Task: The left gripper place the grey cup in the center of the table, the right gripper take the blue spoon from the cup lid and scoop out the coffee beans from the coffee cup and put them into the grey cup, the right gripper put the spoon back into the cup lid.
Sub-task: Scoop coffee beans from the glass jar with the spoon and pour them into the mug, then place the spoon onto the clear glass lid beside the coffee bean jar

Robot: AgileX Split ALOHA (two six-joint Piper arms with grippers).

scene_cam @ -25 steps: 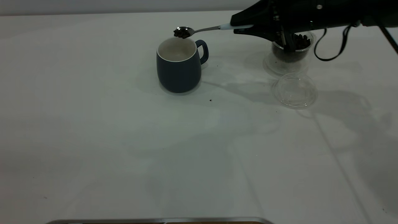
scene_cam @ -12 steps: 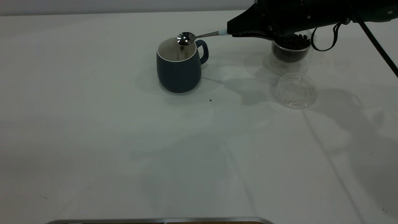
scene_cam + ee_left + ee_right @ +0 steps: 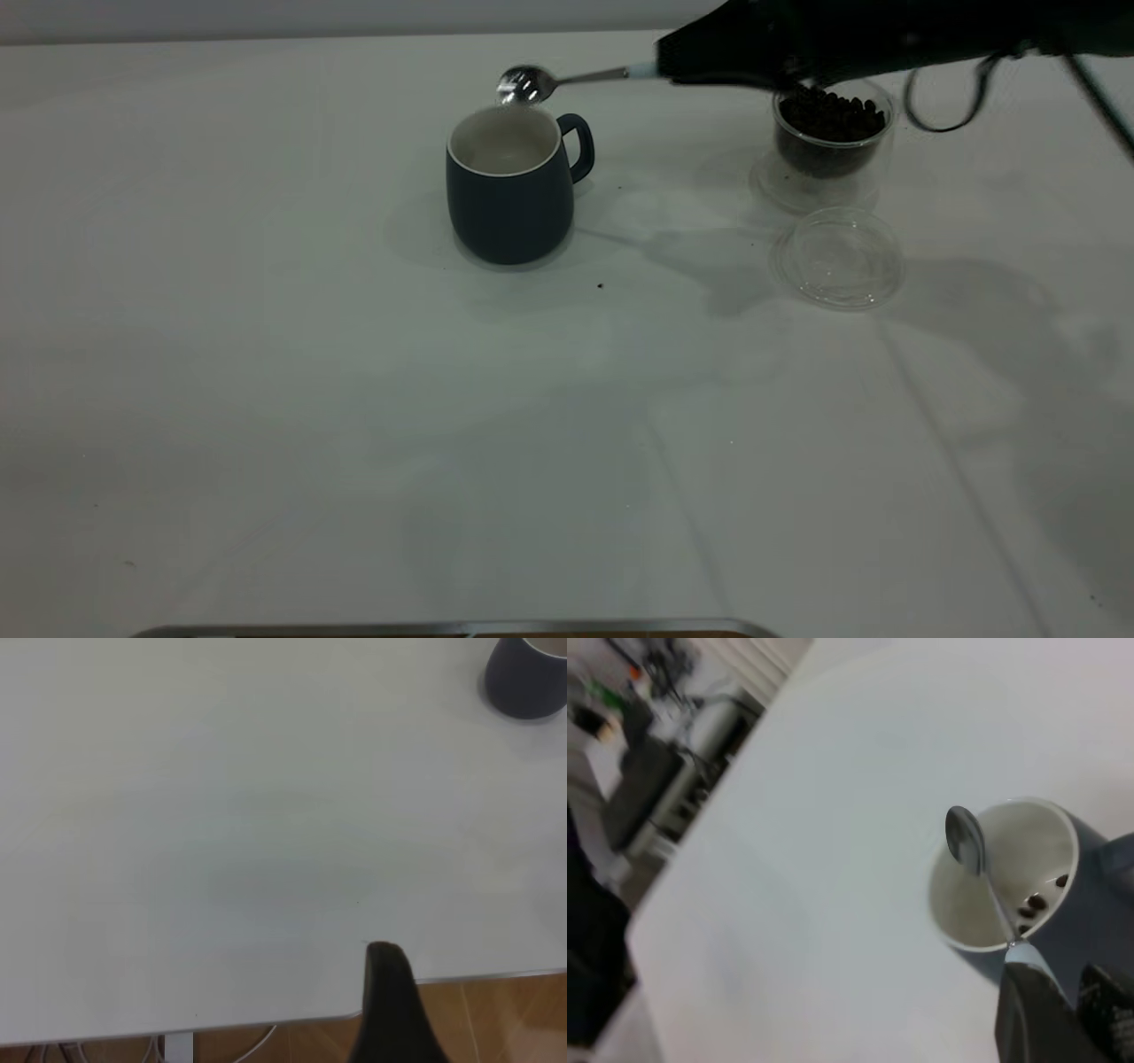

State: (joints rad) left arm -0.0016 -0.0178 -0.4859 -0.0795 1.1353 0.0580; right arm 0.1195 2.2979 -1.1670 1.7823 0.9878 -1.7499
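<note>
The grey cup, dark outside and white inside, stands near the table's middle; in the right wrist view a few coffee beans lie in it. My right gripper is shut on the blue spoon's handle. The spoon's steel bowl is empty and hangs just above the cup's far rim; it also shows in the right wrist view. The clear coffee cup full of beans stands to the right. The clear cup lid lies in front of it. My left gripper hangs over the table's near edge.
A few stray beans lie on the table in front of the grey cup. The table's front edge shows at the bottom. The right arm's cable hangs near the coffee cup.
The spoon was loaded with beans above the cup, tipped and emptied into it, and has now risen slightly, empty. The right arm has shifted up a little.
</note>
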